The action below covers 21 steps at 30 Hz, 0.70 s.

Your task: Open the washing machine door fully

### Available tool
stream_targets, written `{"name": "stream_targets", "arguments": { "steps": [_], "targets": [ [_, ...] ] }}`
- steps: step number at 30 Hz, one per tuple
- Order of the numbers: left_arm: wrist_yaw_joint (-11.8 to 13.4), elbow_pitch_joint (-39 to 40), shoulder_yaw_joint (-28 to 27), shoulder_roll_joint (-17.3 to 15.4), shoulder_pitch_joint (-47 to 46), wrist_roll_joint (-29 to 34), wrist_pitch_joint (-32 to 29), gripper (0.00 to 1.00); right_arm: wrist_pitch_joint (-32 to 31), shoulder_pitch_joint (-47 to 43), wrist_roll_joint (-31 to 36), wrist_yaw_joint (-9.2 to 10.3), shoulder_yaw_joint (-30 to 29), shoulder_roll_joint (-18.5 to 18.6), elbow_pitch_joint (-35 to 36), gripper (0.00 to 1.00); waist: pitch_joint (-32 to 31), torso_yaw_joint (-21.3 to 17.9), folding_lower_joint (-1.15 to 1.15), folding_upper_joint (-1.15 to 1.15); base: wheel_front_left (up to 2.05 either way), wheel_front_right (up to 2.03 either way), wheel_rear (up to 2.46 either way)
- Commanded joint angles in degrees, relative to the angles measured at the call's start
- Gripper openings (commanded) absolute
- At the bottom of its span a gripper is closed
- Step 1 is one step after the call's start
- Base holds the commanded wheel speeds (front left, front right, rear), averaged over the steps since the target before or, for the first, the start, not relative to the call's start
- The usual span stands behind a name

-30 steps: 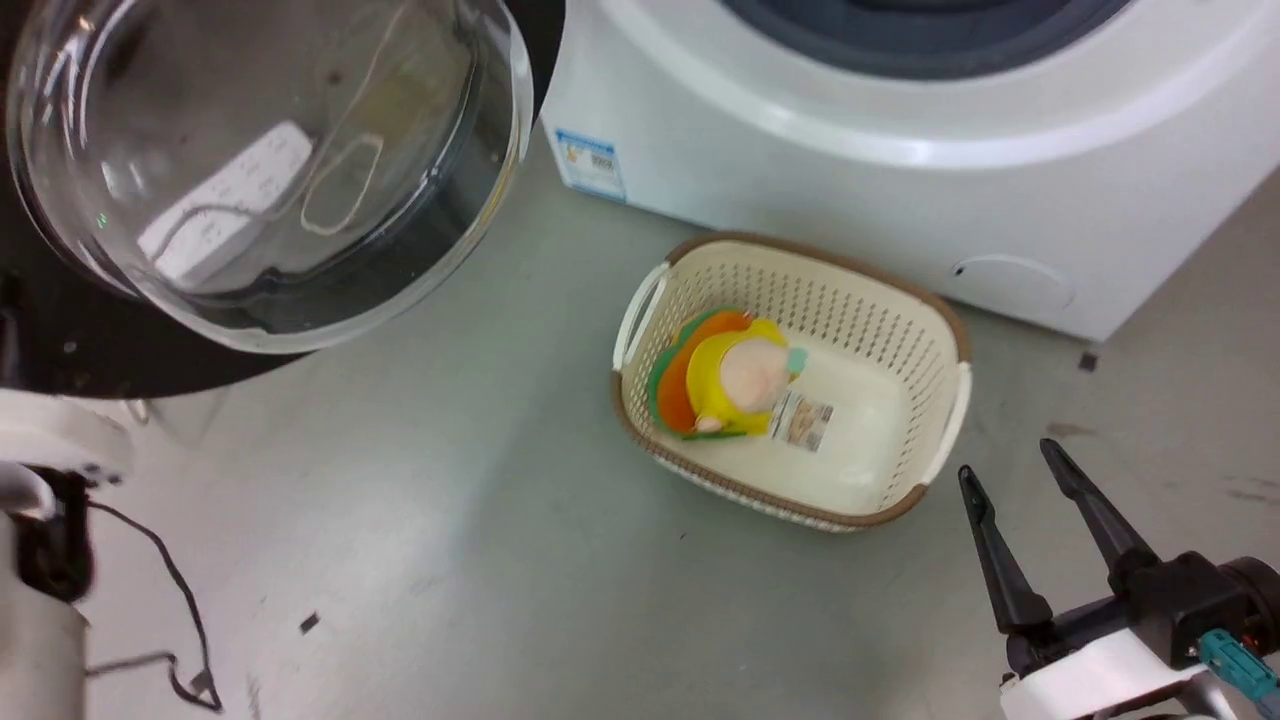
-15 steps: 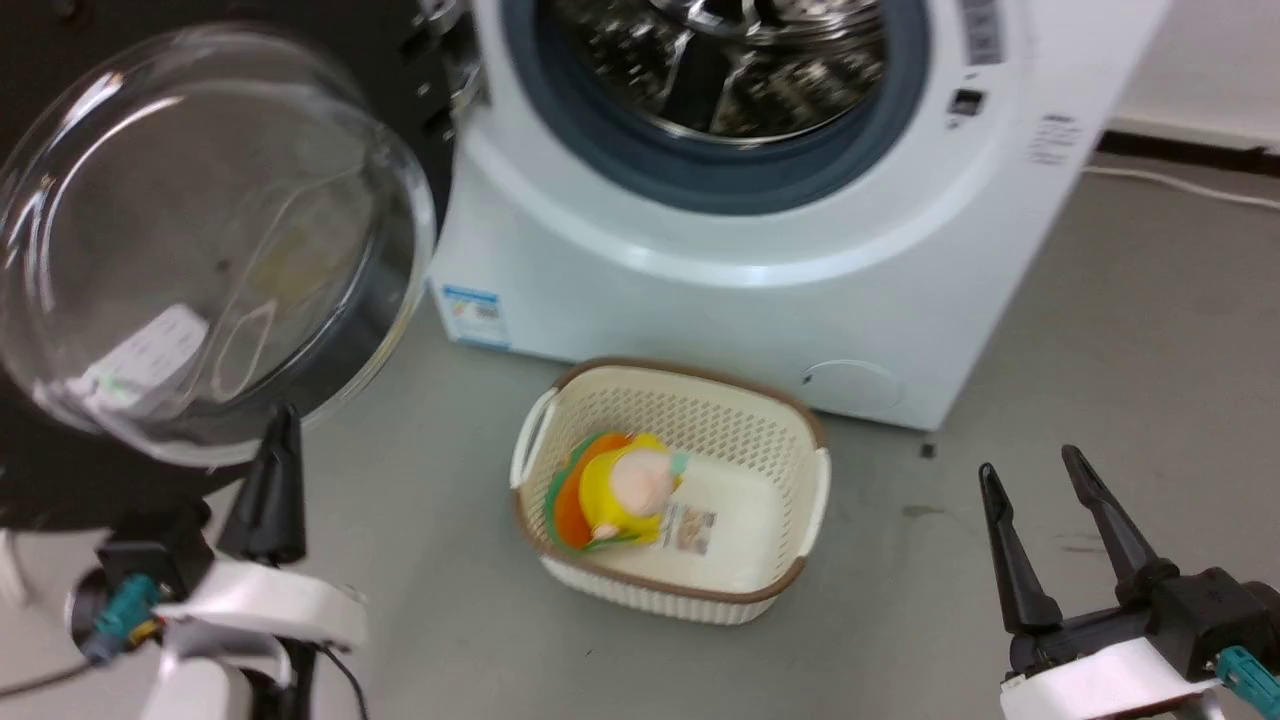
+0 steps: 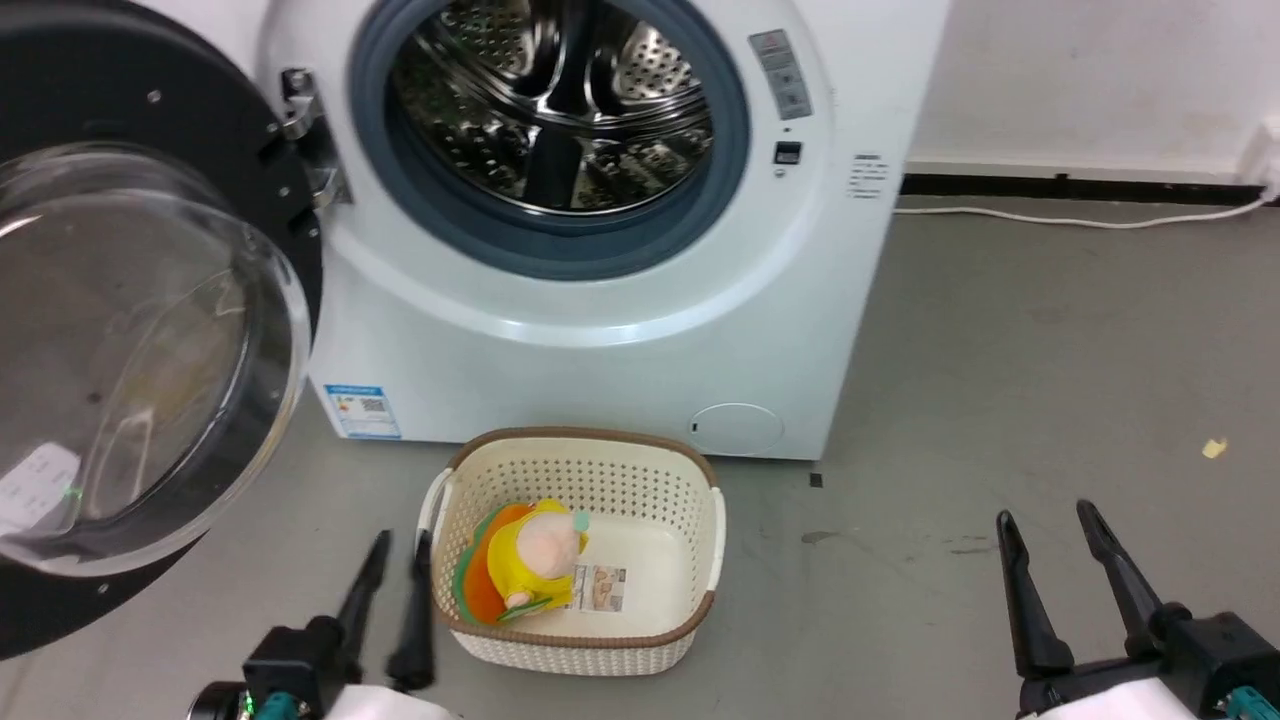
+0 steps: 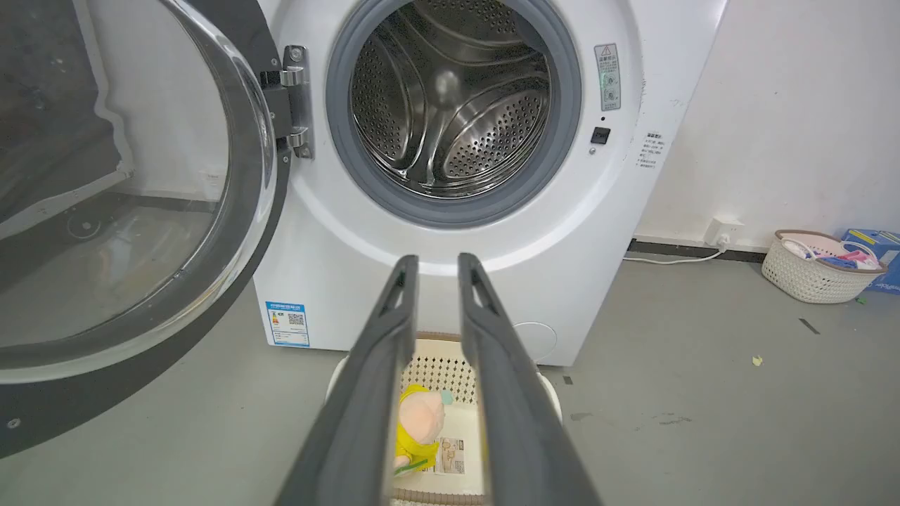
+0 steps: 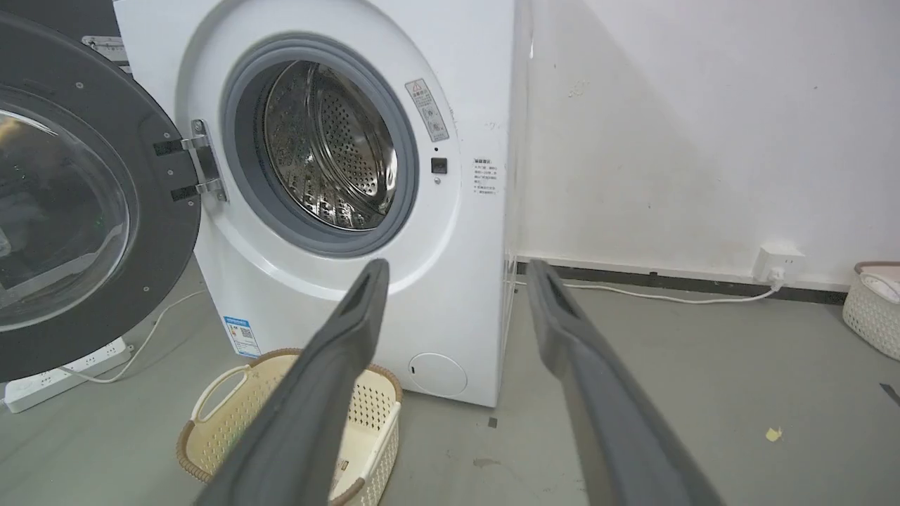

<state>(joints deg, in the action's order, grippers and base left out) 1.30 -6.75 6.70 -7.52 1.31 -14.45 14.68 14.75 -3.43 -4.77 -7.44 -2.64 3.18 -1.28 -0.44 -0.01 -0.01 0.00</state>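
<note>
Head view: the washing machine door (image 3: pixel 150 340) is found swung wide at 9 o'clock, hung by its metal hinge (image 3: pixel 305 130) on the white machine (image 3: pixel 600 350). The steel drum (image 3: pixel 555 110) is laid bare at 12 o'clock. A cream basket (image 3: pixel 580 438) is stood on the grey floor (image 3: pixel 1000 380) at 6 o'clock, near the machine's front, with a yellow plush toy (image 3: pixel 530 560) inside. The left gripper (image 3: pixel 402 540) is noted at 7 o'clock, just beside the basket, fingers narrowly parted, nothing held. The right gripper (image 3: pixel 1045 515) is noted at 4 o'clock, fingers spread wider, nothing held. A pale scrap (image 3: pixel 1213 447) and faint scuffs are recorded on the floor at 3 o'clock.

Left wrist view: the door is shown at 9 o'clock, clear of the opening. A white wall (image 4: pixel 787 105) is seen at 2 o'clock, with a wall socket (image 4: pixel 724 228) and a second basket (image 4: pixel 808 277) at 3 o'clock.

Right wrist view: a power strip (image 5: pixel 63 369) is seen on the floor at 8 o'clock, below the door. A black skirting (image 5: pixel 668 281) is run along the wall's foot at 3 o'clock.
</note>
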Motion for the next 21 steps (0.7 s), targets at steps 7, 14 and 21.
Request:
{"name": "stream_targets", "arguments": {
  "steps": [7,14,21],
  "targets": [
    [1.46,1.19,0.66,1.34,2.67,3.43,0.3,1.0,0.24,-0.89,-1.04,-0.05,0.1,-0.29,-1.54,1.0,-0.07,-1.97,0.01,0.0,0.0,0.0,0.0],
    [1.85,1.62,0.14,1.98,3.28,5.43,0.31,1.0,0.24,-0.75,-1.18,-0.05,-0.08,-0.3,-2.12,1.0,-0.01,-2.16,0.01,0.0,0.0,0.0,0.0],
    [1.76,0.95,-0.27,2.59,2.98,5.77,0.31,1.0,0.25,-0.61,-1.43,-0.05,0.11,-0.3,-2.37,1.0,0.18,-2.18,0.01,0.0,0.0,0.0,0.0]
  ]
}}
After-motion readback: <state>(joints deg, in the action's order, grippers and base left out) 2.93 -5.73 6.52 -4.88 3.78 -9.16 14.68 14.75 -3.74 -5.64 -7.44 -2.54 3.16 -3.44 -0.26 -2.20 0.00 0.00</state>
